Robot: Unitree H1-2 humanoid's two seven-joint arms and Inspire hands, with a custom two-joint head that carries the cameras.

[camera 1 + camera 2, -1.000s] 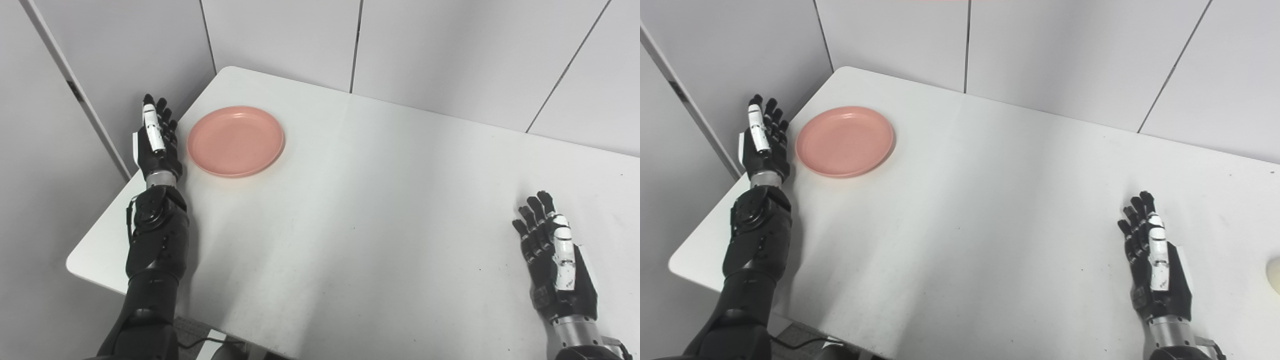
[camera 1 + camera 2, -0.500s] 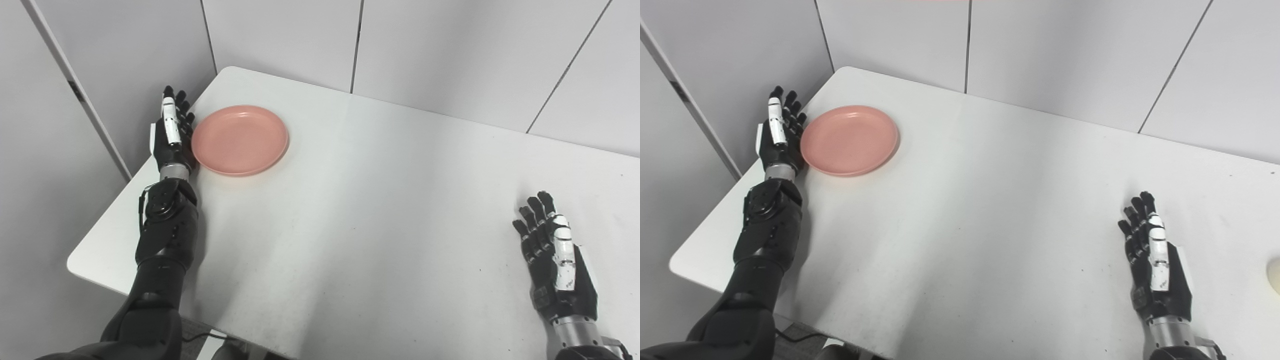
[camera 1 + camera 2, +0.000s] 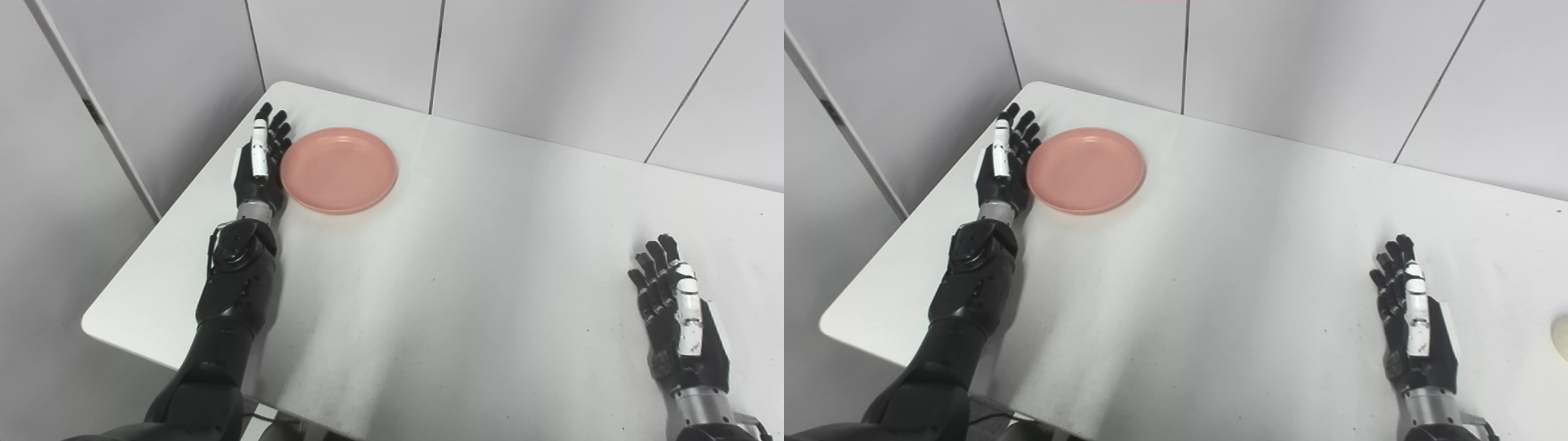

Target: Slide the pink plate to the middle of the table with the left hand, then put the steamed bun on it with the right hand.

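The right hand (image 3: 1415, 334) is seen nearest, resting low over the table (image 3: 465, 257) at its near right part, well apart from the plate (image 3: 339, 169). Its fingers are stretched out and slightly spread, and nothing is held in it. The bun (image 3: 1560, 337) is glimpsed only in the right eye view, as a pale rounded shape cut off by the picture's right edge, lying on the table to the right of the right hand and far from the plate.

The left arm is seen to reach forward along the table's left side. The left hand (image 3: 260, 165) is set on edge at the plate's left rim, with its fingers (image 3: 278, 131) extended flat and pointing away from the robot. The palm side is pressed against or just beside the rim; nothing is gripped, and the hand is spread open.

The plate lies flat on the table in its far left part, left of the middle, and is seen to be bare. Beyond the plate the table's far edge is met by the grey wall panels (image 3: 343, 43).
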